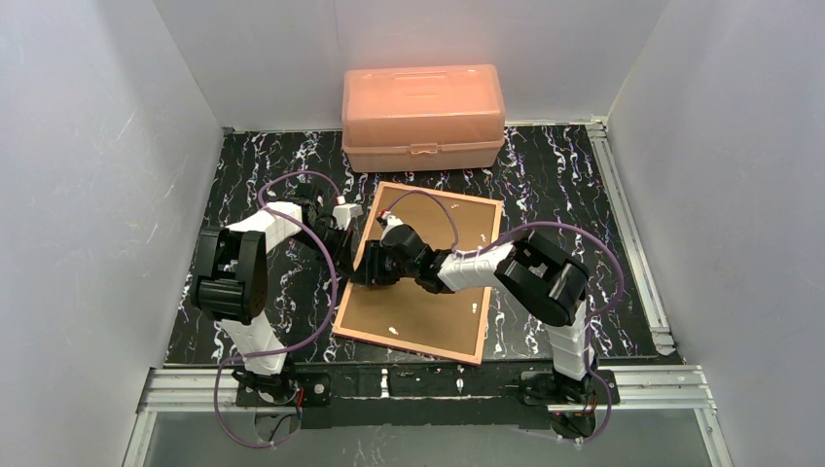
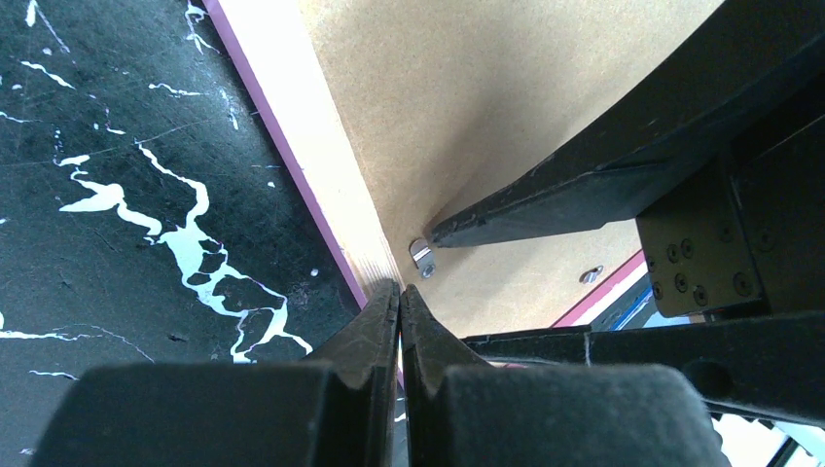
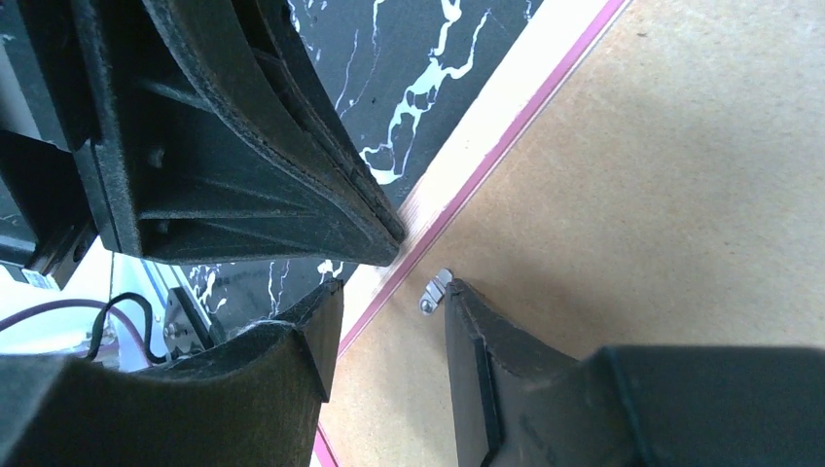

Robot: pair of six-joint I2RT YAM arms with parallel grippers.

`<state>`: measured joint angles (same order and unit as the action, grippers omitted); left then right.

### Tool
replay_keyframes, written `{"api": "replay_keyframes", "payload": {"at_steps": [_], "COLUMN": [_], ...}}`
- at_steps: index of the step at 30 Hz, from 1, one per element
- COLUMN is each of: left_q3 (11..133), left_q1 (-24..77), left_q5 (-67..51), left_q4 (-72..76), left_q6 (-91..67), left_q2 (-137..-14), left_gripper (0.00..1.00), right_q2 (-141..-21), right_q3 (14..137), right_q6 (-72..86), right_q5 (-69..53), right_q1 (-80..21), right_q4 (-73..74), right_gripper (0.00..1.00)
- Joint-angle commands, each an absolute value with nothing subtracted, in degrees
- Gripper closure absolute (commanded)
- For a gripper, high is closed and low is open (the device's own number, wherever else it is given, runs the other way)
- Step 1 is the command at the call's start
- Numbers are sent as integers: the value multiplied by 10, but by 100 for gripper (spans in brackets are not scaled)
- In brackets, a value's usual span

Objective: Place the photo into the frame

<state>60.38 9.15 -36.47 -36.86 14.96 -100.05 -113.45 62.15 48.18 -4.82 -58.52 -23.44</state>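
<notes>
Frame (image 1: 409, 347) first: where does it lie?

Face down on the black marbled table (image 1: 584, 185), with the brown backing board (image 1: 428, 311) up. Its long axis runs from far to near, leaning left toward the arms.

And the photo?

No view shows it. Whether it sits under the board, I cannot tell.

Which arm is nearer the work?

Both meet at the frame's left long edge, about halfway along. The left arm stands on that side, while the right arm reaches across the board to get there.

How do the jaws stand?

The left gripper (image 2: 399, 292) is pressed together with nothing between its tips, which sit at the pale rim. The right gripper (image 3: 389, 292) is spread partway and straddles that rim without pinching anything. One finger is over the table and the other over the board.

What does the next move turn on?

Probably the small metal tab (image 3: 435, 292). It lies on the board just inside the rim, right against the tip of the right gripper's board-side finger.

Do the views differ?

From above, the arms hide the tab, and only the wrist cameras show it. Only the top view shows the whole frame.
</notes>
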Motion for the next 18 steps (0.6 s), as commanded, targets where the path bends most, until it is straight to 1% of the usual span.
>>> {"api": "replay_keyframes", "payload": {"at_steps": [1,9,18], "left_q3": [602,599,597], "left_q1": [90,90,89], "left_q5": [-347,-347,-349], "left_q4": [-368,-366,-365], "left_q6": [156,158,160], "left_q2": [-1010,-1008,-1008], "left_gripper": [100,100,100], "right_q2": [-1152,-1161,-1179], "right_q3": [629,633,634], "right_q6": [491,481,480], "right_q5": [-84,-86,-116], "right_q1": [-589,-589,-589], "right_q4": [-280,-281,-319], "right_gripper": [49,50,50]}}
